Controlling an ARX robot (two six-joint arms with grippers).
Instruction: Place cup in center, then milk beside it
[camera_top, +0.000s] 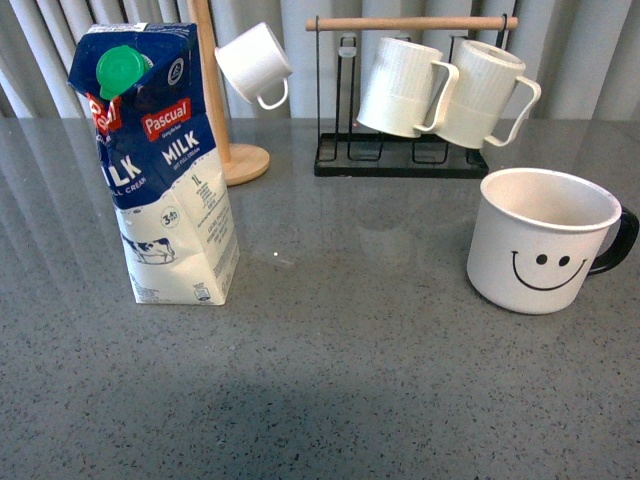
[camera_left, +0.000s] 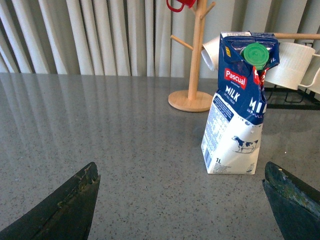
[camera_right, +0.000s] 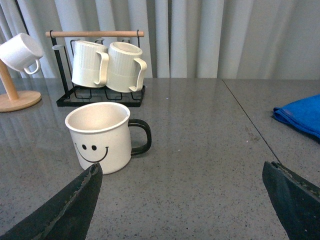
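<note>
Jaws wide; rack (camera_top: 400, 166) behind cup (camera_top: 540, 245), tree (camera_top: 246, 161) behind milk (camera_top: 165, 200).

Smiley cup (camera_top: 541, 243) upright right; milk (camera_top: 160, 165) upright left.

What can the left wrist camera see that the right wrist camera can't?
Only the left wrist view shows the milk, standing upright, and something red at the top of the wooden mug tree. Only the right wrist view shows the smiley cup and a blue cloth. Both show the grey table, the curtain, the mug tree's base, the small white cup hanging on it, and the ribbed mugs on the black rack.
</note>
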